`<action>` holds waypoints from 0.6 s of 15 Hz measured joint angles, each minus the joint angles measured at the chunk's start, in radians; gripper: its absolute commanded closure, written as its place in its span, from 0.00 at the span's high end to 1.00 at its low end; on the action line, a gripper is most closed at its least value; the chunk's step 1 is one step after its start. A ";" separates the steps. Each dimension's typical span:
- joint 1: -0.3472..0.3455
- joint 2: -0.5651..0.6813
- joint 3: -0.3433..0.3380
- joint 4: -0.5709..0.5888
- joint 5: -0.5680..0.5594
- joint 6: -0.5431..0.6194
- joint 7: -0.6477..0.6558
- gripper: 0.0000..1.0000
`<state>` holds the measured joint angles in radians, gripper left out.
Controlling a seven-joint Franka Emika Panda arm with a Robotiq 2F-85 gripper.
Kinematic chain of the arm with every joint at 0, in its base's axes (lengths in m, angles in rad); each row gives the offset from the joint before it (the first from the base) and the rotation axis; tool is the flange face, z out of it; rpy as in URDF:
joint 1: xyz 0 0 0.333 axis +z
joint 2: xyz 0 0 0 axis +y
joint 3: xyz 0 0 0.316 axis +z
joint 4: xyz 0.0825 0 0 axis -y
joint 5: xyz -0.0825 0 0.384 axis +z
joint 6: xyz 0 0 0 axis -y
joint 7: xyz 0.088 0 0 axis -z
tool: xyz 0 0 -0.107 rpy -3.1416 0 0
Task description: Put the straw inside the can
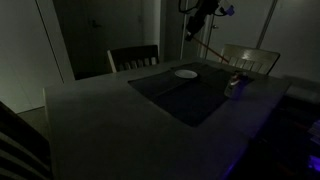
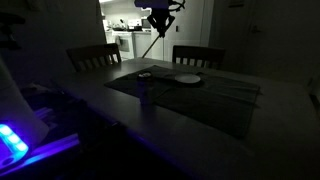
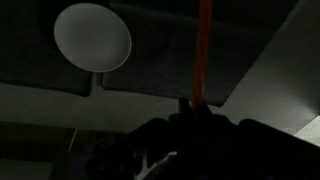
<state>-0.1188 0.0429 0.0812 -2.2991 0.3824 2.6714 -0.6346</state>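
Count of what shows, dim light allowing:

- Straw [image 1: 212,52]: one, thin, reddish-orange.
- Can [image 1: 233,85]: one, small, upright.
- Plate [image 1: 186,73]: one, round, white.
- Placemats [image 1: 185,100]: two, dark, rectangular.
- Chairs: three, a darker chair [image 1: 133,58], a paler chair [image 1: 250,58] and part of a third; exterior view 2 shows only two.
- Tabletop [image 1: 90,120]: one.

The wrist view shows one plate and one straw, no second of either.
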 measured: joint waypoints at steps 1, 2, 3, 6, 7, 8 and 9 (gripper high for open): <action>0.005 0.000 -0.008 0.001 0.000 -0.001 -0.001 0.02; 0.008 -0.001 -0.016 0.001 0.001 -0.002 -0.007 0.02; 0.008 -0.002 -0.024 0.001 0.006 -0.004 -0.021 0.02; 0.007 -0.007 -0.054 0.001 0.067 -0.014 -0.104 0.02; 0.006 -0.012 -0.065 0.001 0.114 -0.023 -0.152 0.02; 0.005 -0.017 -0.077 0.002 0.170 -0.039 -0.209 0.02; 0.004 -0.025 -0.089 0.003 0.227 -0.060 -0.266 0.02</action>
<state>-0.1147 0.0178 -0.0076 -2.2962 0.6096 2.6116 -0.9009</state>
